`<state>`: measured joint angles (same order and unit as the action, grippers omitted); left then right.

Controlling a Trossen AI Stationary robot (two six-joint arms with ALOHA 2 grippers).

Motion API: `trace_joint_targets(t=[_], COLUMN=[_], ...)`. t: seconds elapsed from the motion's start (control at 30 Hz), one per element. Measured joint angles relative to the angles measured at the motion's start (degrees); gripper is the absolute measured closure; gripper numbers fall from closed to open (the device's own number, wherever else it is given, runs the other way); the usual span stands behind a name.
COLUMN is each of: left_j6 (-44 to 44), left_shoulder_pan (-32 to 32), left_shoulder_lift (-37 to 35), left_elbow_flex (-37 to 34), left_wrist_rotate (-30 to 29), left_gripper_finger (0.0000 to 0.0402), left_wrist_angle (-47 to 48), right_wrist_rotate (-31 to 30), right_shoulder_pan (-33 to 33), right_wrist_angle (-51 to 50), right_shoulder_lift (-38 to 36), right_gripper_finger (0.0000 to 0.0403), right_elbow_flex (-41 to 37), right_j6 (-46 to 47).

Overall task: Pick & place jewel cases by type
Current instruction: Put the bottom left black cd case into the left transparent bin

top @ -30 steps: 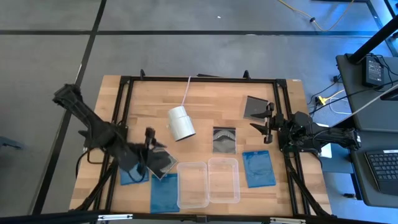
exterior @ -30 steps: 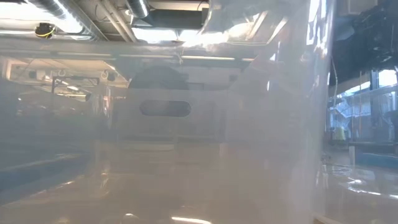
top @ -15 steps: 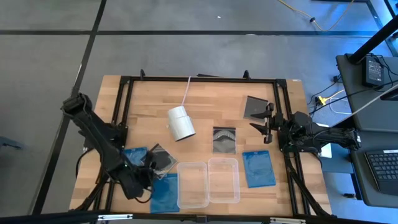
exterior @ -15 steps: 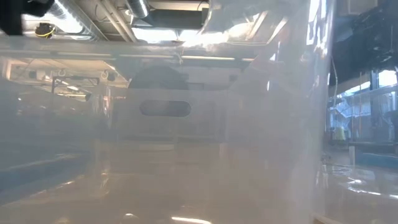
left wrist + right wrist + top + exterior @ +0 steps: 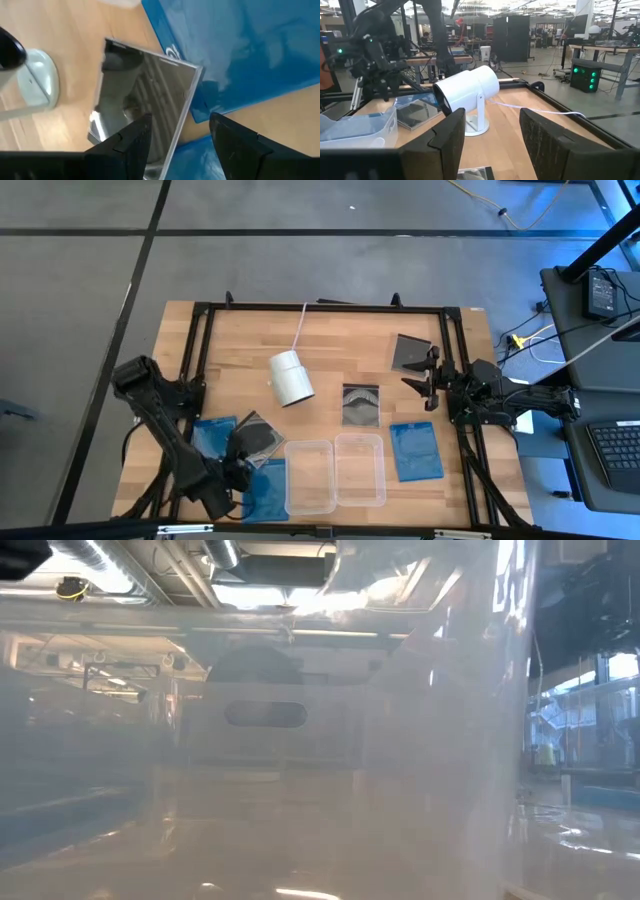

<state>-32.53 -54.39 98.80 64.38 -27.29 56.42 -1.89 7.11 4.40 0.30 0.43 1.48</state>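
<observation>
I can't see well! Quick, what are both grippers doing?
Left gripper: open, holding nothing, over the dark jewel case.
Right gripper: open, empty.

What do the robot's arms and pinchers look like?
Both are dark, jointed arms of blocky segments. The left gripper has two flat, dark, angular fingers; the right gripper has the same broad dark fingers. Black cables run along the right arm.

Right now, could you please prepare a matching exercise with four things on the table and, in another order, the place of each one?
Things:
1. white lamp
2. clear trays
3. silvery-disc case
4. dark grey case

Places:
A. far right corner
B. near edge, middle
C. left of centre
D. centre right, above the trays

Pairs: 1-C, 2-B, 3-D, 4-A
</observation>
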Motion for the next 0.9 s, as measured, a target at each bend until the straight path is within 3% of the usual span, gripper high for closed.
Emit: trace_joint_targets(t=[0.33, 0.57, 0.9], left_j6=[-0.9, -0.9, -1.2], left_shoulder_pan=[0.0, 0.0, 0.0], left_shoulder_lift=[5.6, 7.6, 7.7], left_elbow_flex=[0.0, 0.0, 0.0], left_wrist_rotate=[1.3, -3.1, -2.8], left_gripper_finger=[0.0219, 0.0227, 0.0229], left_wrist_angle=[0.2, 1.2, 1.1], right_wrist_rotate=[0.0, 0.0, 0.0], right_shoulder_pan=[0.0, 0.0, 0.0], right_wrist_angle=[0.0, 0.0, 0.0], right_shoulder_lift=[0.0, 0.0, 0.0], right_gripper_finger=[0.0210, 0.0210, 0.0210], right_elbow_flex=[0.0, 0.0, 0.0], right_j6=[2.2, 2.7, 2.6])
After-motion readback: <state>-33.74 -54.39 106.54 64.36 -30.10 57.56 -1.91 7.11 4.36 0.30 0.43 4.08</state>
